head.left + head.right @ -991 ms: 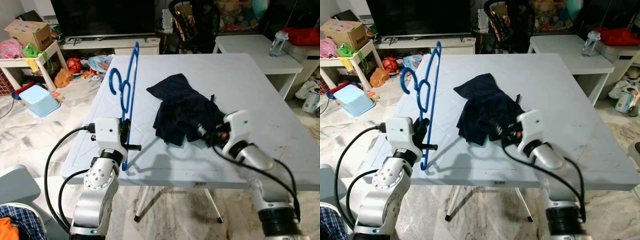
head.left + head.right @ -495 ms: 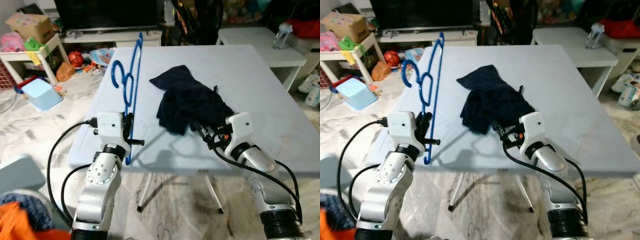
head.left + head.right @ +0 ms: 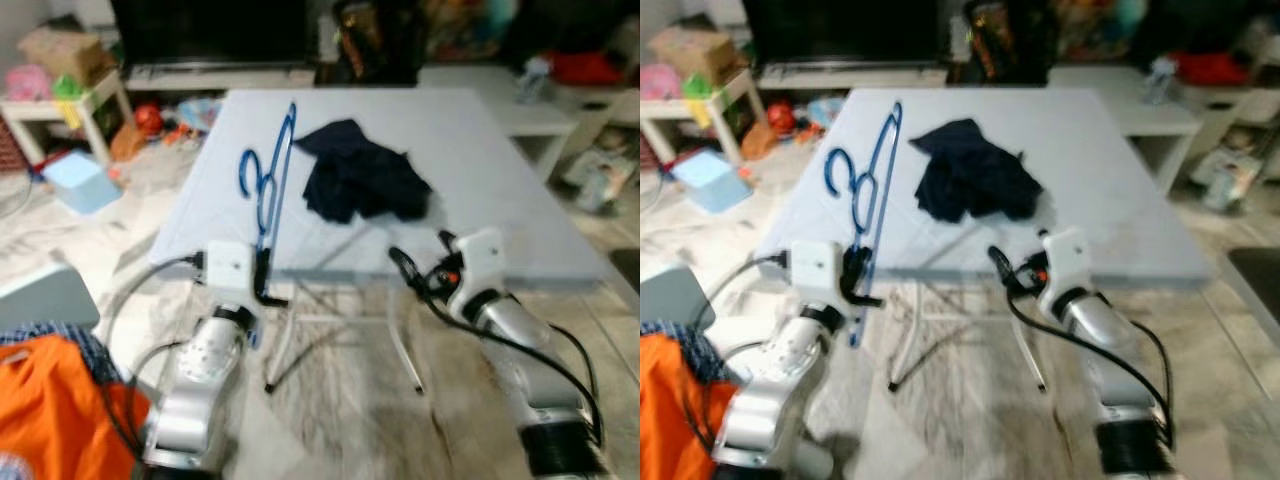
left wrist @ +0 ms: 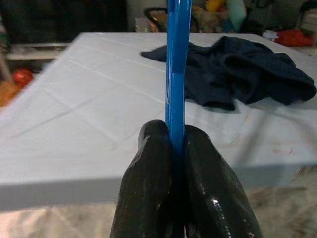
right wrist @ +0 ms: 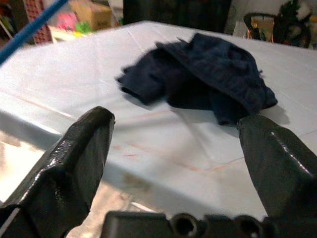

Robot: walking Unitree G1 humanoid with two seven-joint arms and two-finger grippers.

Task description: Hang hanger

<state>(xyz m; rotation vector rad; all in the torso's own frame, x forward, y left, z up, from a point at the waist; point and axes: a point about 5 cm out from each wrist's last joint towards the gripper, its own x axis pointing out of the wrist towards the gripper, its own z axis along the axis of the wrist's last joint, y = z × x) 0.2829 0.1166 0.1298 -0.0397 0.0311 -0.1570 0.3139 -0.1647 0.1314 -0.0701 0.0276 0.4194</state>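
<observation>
Left wrist view: left gripper [image 4: 177, 148] fingers clamped on blue hanger [image 3: 268, 185], its long axis upright.
Right gripper [image 3: 420, 262]: fingers apart, empty, facing the dark garment [image 3: 362, 183] on the tabletop [image 3: 480, 160].

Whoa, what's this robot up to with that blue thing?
The robot stands before a pale blue table. Its left gripper is shut on a blue hanger, held upright. Its right gripper is open and empty, pointed toward a crumpled dark garment lying on the table.
</observation>
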